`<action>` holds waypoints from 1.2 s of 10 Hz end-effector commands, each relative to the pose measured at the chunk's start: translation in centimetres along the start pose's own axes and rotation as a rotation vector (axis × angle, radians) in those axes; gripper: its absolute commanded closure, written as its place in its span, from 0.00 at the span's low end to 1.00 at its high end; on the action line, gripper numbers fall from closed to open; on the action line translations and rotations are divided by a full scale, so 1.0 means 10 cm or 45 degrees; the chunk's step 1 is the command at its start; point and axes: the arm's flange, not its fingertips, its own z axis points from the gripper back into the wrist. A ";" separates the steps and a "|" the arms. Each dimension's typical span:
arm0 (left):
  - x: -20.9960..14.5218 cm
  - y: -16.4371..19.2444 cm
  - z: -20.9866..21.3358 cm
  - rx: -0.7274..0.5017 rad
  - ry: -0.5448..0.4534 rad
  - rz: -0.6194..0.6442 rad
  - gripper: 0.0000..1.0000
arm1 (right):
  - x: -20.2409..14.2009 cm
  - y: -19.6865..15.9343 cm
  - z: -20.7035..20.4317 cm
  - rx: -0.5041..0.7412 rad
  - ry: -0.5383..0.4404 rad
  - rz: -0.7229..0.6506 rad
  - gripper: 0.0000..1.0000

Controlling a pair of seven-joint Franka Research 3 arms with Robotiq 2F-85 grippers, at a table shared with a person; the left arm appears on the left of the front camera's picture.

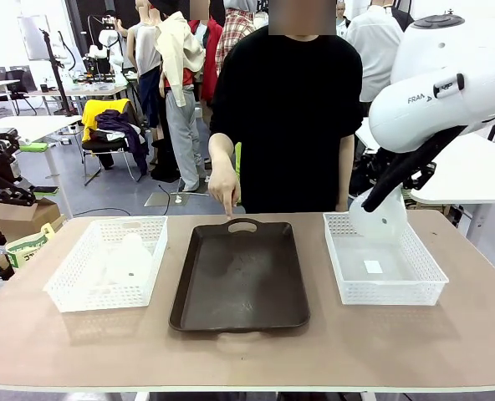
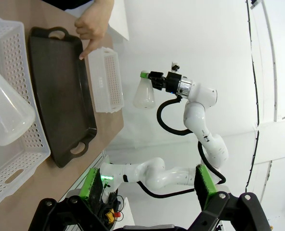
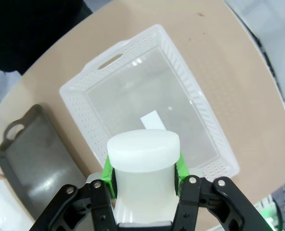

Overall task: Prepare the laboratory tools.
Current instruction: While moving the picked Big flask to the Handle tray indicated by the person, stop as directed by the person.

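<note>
One frosted conical flask hangs above the right white basket; my right gripper is shut on its neck, green pads on both sides. From the left wrist, that gripper and its flask show in the air past the table. A second flask lies on its side in the left white basket, also seen large as the flask at picture left. My left gripper is open, high above the table, with nothing between its fingers.
A dark brown handled tray lies between the baskets. The person stands at the far side, one hand pointing a finger down at the tray's far handle. A small white label lies on the right basket's floor.
</note>
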 end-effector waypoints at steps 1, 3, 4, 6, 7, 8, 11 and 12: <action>0.00 -0.02 0.02 -0.002 -0.003 -0.005 0.00 | -0.04 0.26 0.15 0.064 0.038 0.058 1.00; 0.00 -0.02 0.02 -0.002 -0.003 -0.005 0.00 | -0.14 0.59 0.30 0.080 0.007 0.110 1.00; 0.00 -0.02 0.02 -0.002 -0.003 -0.005 0.00 | -0.23 0.85 0.34 0.066 0.005 0.182 1.00; 0.00 -0.02 0.02 -0.002 -0.003 -0.005 0.00 | -0.47 1.32 0.38 0.068 -0.018 0.285 1.00; 0.00 -0.02 0.02 -0.002 -0.003 -0.005 0.00 | -0.61 1.54 0.37 0.103 0.009 0.326 1.00; 0.00 -0.02 0.02 -0.002 -0.003 -0.005 0.00 | -0.79 1.78 0.28 0.102 0.013 0.392 1.00; 0.00 -0.02 0.02 -0.002 -0.003 -0.005 0.00 | -1.17 2.22 -0.07 0.105 -0.013 0.479 1.00; 0.00 -0.02 0.02 -0.002 -0.003 -0.005 0.00 | -1.24 2.32 -0.27 0.093 0.047 0.461 1.00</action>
